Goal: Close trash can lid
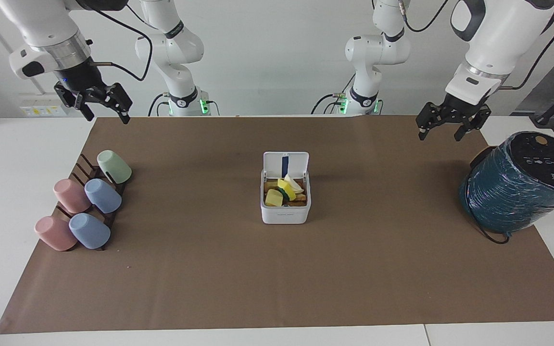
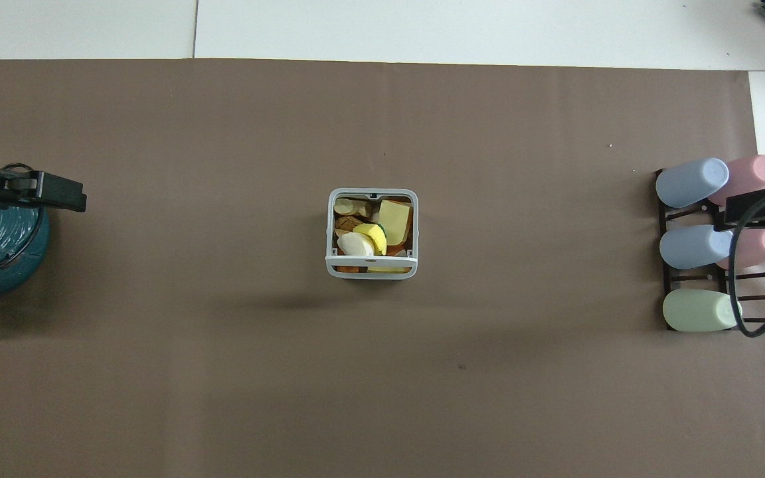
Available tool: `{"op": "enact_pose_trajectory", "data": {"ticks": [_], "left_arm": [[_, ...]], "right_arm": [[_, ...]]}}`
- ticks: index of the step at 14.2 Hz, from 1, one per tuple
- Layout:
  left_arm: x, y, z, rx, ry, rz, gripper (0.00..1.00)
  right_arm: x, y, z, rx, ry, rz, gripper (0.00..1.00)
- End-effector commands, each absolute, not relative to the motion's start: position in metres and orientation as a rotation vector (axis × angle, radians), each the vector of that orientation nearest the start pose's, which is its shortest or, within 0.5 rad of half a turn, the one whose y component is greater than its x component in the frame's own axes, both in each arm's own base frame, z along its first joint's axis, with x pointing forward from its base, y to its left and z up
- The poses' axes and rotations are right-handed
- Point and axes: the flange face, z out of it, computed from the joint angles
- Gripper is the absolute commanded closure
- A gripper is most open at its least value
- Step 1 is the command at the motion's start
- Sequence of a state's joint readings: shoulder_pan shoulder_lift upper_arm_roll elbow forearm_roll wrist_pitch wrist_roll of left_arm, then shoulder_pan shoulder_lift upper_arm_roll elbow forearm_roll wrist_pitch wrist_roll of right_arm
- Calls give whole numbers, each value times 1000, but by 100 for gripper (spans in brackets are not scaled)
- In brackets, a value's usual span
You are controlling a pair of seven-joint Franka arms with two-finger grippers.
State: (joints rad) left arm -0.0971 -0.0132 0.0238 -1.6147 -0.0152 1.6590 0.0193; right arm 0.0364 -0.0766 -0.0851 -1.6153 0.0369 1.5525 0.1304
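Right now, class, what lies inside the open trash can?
The trash can holds a heap of scraps: yellow, white, tan and brown pieces, one dark green. They hide the bottom. The lid stands raised at the edge nearer the robots.

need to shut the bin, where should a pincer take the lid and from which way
Take the lid at its free top edge, coming down from above on the robots' side of the trash can. It stands upright on a hinge at the rim nearer the robots, so pushing that edge away from them should swing it shut.

On the brown paper sheet (image 1: 277, 269) covering my white tabletop (image 1: 12, 192) I see five pastel plastic cups (image 1: 87, 202) on a dark rack (image 1: 84, 168), and a large teal wrapped cylinder (image 1: 517, 187).
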Motion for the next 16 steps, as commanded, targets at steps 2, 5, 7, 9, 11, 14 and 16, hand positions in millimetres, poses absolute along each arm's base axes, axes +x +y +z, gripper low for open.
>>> {"op": "enact_pose_trajectory", "data": {"ticks": [2, 5, 7, 9, 11, 14, 16], "left_arm": [[554, -39, 622, -3147, 144, -120, 0], [548, -49, 618, -3149, 161, -77, 0], [544, -95, 614, -3142, 293, -107, 0], [532, -129, 602, -3144, 332, -156, 0], [512, -176, 585, -3158, 315, -193, 0], [481, -235, 571, -3171, 333, -186, 0], [463, -278, 559, -3182, 336, -183, 0]], "right_arm": [[524, -19, 637, -3071, 280, -19, 0], [524, -19, 637, -3071, 283, -24, 0], [524, -19, 637, -3071, 283, -24, 0], [525, -19, 638, -3070, 285, -28, 0], [525, -19, 636, -3070, 285, -28, 0], [525, -19, 636, -3071, 283, -26, 0], [525, -19, 636, -3071, 283, -26, 0]]}}
